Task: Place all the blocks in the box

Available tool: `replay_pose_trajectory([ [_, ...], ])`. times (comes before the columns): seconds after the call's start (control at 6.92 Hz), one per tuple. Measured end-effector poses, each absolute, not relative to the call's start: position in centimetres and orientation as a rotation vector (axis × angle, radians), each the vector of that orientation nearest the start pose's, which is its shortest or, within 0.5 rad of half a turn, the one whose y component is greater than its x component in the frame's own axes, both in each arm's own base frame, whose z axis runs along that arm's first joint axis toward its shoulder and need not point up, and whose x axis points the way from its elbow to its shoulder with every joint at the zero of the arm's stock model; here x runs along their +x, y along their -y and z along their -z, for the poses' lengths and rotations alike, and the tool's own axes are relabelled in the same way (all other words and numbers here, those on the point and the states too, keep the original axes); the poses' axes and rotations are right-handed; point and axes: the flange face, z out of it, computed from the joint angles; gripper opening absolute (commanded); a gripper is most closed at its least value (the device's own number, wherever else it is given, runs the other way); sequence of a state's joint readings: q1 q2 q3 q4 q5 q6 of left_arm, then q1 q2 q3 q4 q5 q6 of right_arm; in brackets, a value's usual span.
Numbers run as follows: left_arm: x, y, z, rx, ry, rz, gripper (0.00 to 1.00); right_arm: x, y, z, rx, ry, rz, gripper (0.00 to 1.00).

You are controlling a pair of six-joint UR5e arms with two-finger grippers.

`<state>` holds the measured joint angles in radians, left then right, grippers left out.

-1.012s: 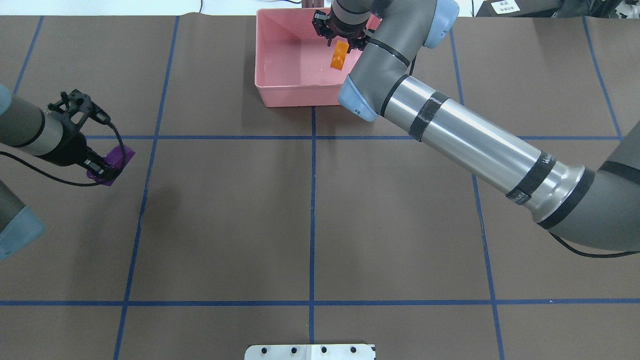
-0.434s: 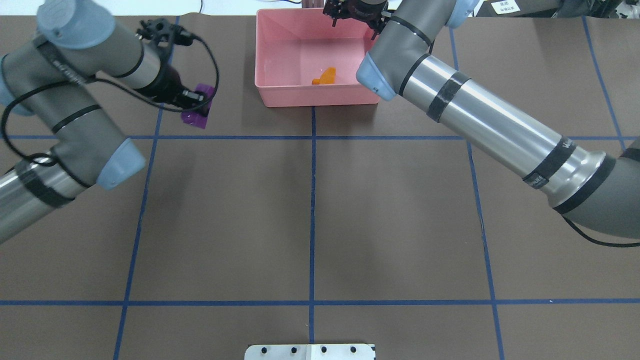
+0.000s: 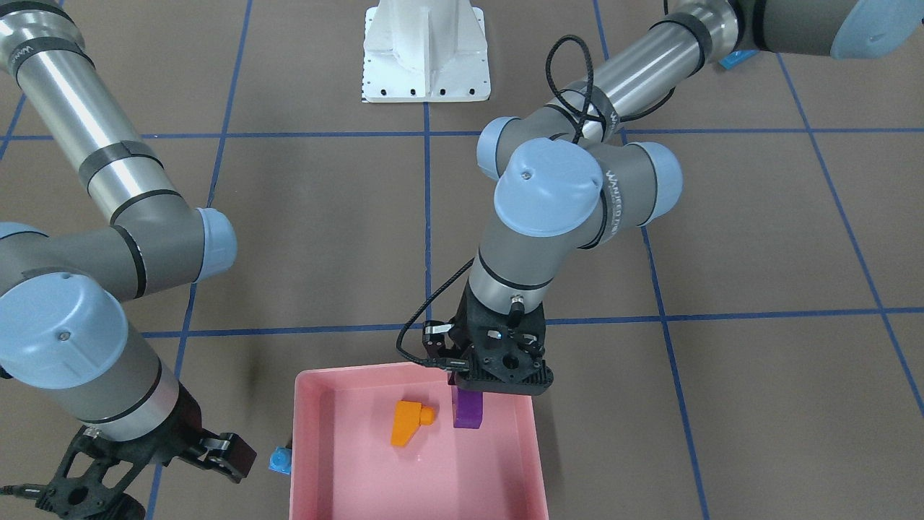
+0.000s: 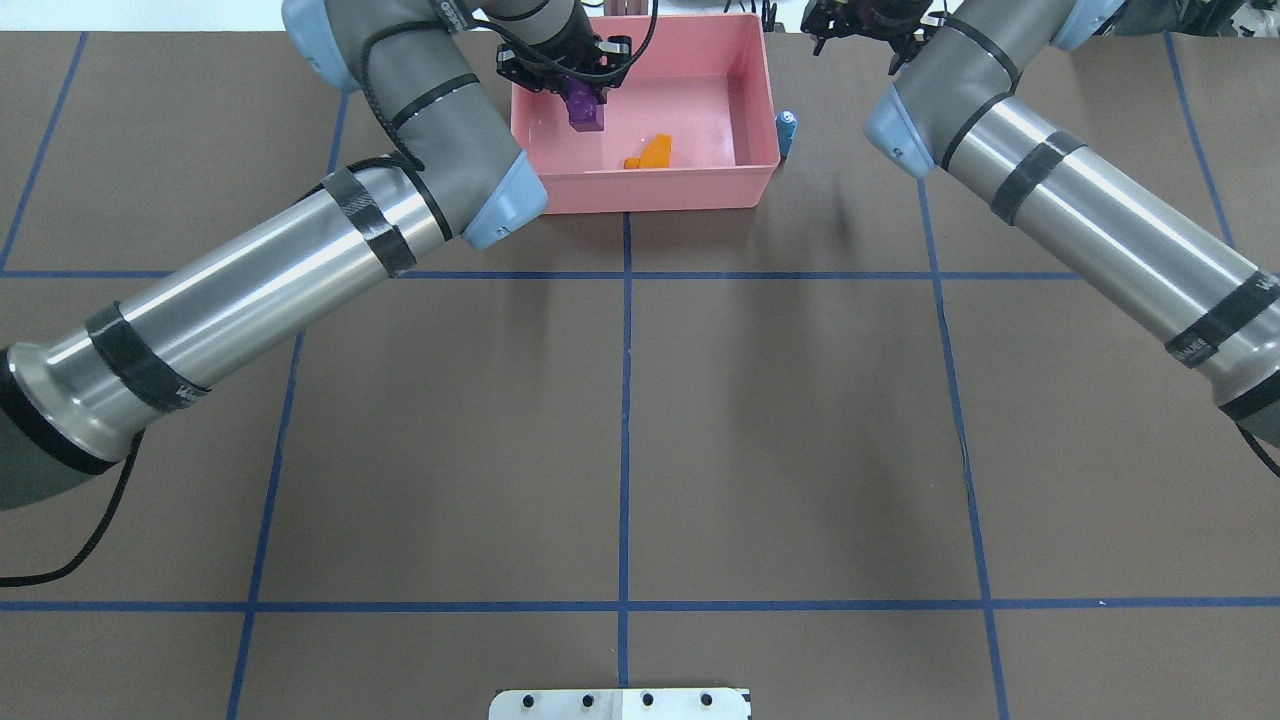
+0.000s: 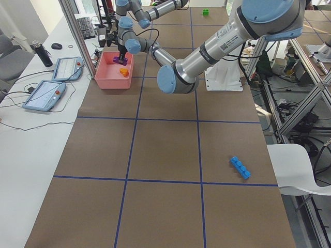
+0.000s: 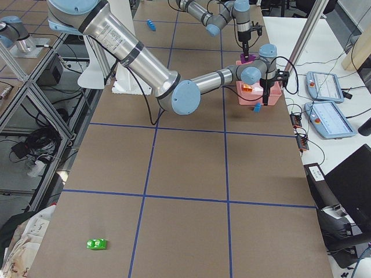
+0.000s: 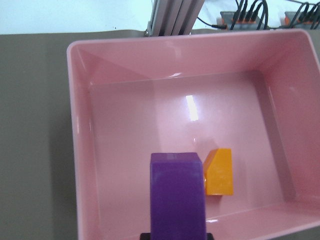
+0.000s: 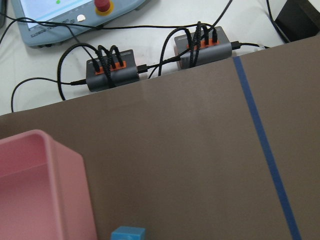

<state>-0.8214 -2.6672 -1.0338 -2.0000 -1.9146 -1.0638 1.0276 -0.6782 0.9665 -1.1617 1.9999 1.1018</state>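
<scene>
My left gripper (image 4: 572,82) is starting to open on the long purple block (image 4: 585,106), which is upright well above the floor of the pink box (image 4: 650,198), near its back left. The left wrist view shows the purple block (image 7: 177,195) beside the orange block (image 7: 220,172), which lies loose in the box (image 3: 312,440). My right gripper (image 4: 862,22) is empty and looks open, outside the box past its right end, near the small light blue block (image 4: 787,125) on the table beside the box wall (image 8: 55,190).
The long blue four-stud block (image 5: 240,168) lies far off on the robot's left side of the table. The green block (image 6: 97,244) lies far off on its right side. The white robot base (image 3: 426,50) stands at the near edge. Cable hubs (image 8: 112,70) lie beyond the table edge.
My left arm swung the purple block from the left of the table to over the box. My right gripper let go of the orange block, which fell into the box, then moved out to the right.
</scene>
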Motion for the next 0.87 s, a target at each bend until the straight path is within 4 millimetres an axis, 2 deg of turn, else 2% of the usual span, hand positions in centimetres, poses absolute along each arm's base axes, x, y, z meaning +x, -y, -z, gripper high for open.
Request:
replay_pose_trajectory([
  [0.14, 52.3, 68.2, -12.0, 0.384, -0.956, 0.179, 1.00, -35.1, 76.8, -34.9, 0.147, 0.785, -0.441, 0.99],
  [0.43, 53.9, 67.8, -12.3, 0.419, -0.942, 0.229, 1.00, -35.3, 76.9, -38.2, 0.061, 0.828, -0.695, 0.99],
  [0.58, 54.0, 67.7, -12.2, 0.420, -0.943, 0.241, 1.00, -35.5, 76.9, -38.8, 0.005, 0.842, -0.826, 0.99],
  [0.87, 54.0, 67.2, -11.6, 0.414, -0.957, 0.261, 1.00, -36.5, 76.8, -38.5, -0.116, 0.864, -1.061, 0.99],
])
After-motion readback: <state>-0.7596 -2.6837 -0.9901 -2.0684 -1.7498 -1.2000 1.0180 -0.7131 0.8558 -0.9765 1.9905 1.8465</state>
